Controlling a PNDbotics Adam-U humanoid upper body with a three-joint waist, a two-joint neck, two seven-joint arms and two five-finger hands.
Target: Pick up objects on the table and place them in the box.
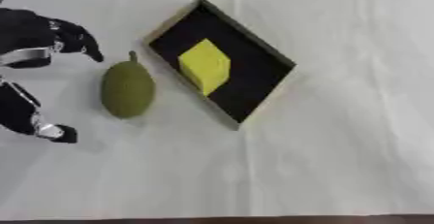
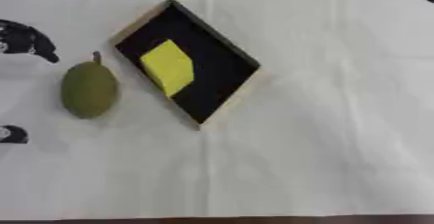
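Black left hand (image 1: 38, 48) sits at the far left with fingers spread and empty, upper fingers curving down toward the stem and the thumb low, apart from the green jackfruit-shaped fruit (image 1: 128, 89), which lies on the white cloth (image 1: 339, 145) just beside the box (image 1: 254, 43). Risk, as I judge it: the rounded fruit could roll against the box rim if the fingers close off-centre. Box already holds a yellow block (image 1: 205, 66); right hand shows only as a dark shape at top right, state undetermined.
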